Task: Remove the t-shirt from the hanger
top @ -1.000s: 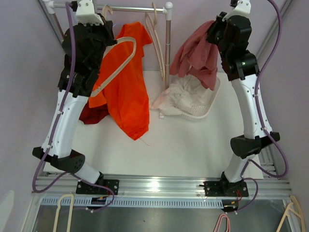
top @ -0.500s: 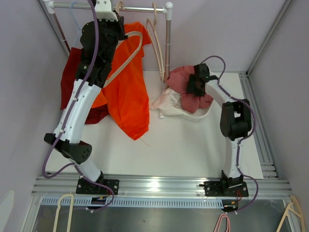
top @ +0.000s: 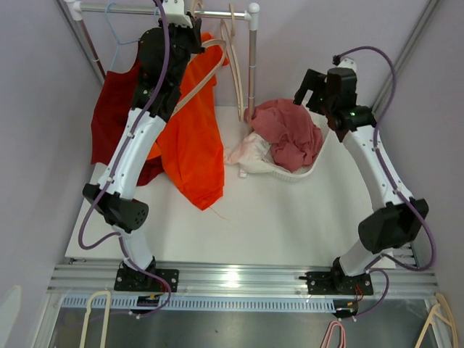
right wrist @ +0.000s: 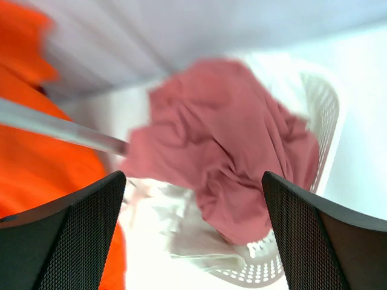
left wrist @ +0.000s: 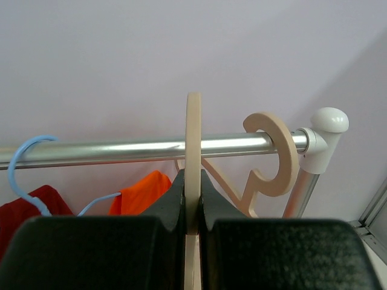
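A cream wooden hanger [left wrist: 193,151] stands edge-on between my left gripper's [left wrist: 193,199] shut fingers, its hook up at the metal rail [left wrist: 121,148]. In the top view that hanger [top: 206,65] shows bare in front of an orange t-shirt [top: 196,145], with my left gripper [top: 190,32] just under the rail. A pink t-shirt [top: 290,134] lies crumpled in the white basket [top: 304,172]. My right gripper [top: 313,90] hovers open above it; the wrist view shows the pink t-shirt [right wrist: 224,151] below my gripper [right wrist: 193,223], with nothing between the fingers.
A dark red shirt [top: 112,109] hangs at the rail's left on a blue hanger [left wrist: 24,157]. Another wooden hanger [left wrist: 278,157] hooks the rail near the upright post [top: 252,58]. White cloth [right wrist: 175,223] spills over the basket's left side.
My right gripper lowered the pink t-shirt into the basket, opened, let it go and rose. My left arm carried the hanger to the right along the rail.
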Controlling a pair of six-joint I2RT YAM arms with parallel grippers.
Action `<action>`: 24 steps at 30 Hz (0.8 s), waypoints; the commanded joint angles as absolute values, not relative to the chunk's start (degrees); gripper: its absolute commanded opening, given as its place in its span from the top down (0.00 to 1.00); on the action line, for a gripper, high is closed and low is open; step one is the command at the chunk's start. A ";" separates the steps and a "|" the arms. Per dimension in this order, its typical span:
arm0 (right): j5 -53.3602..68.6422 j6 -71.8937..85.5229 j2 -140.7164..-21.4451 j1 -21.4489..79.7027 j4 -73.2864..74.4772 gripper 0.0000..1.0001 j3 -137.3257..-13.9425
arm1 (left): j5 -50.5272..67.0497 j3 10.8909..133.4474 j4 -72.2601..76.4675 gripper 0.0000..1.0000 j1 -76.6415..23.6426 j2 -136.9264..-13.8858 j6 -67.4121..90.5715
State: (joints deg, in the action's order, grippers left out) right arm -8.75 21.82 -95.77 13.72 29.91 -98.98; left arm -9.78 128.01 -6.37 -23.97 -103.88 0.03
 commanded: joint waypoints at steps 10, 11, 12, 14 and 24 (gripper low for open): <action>-8.00 18.63 -88.51 13.54 29.71 0.01 -98.62 | -5.27 132.45 -0.70 0.99 -23.38 -110.04 2.98; -7.82 18.72 -88.16 13.54 29.45 0.00 -98.09 | -5.01 132.54 -0.53 0.99 -23.38 -110.39 3.08; -7.39 18.72 -87.98 13.54 29.36 0.01 -97.82 | -5.01 132.54 -0.44 0.99 -23.38 -110.65 3.16; -7.03 18.81 -87.63 13.54 28.74 0.00 -97.30 | -4.57 132.72 -0.35 0.99 -23.38 -111.35 3.25; -6.15 18.90 -86.40 13.53 28.13 0.01 -96.24 | -2.99 138.07 -1.49 0.99 -23.55 -113.82 3.69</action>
State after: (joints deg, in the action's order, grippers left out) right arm -7.16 19.44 -89.19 13.67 29.67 -96.42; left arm -5.06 134.43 -2.00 -23.86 -113.25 2.59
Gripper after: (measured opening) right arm 0.993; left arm 0.051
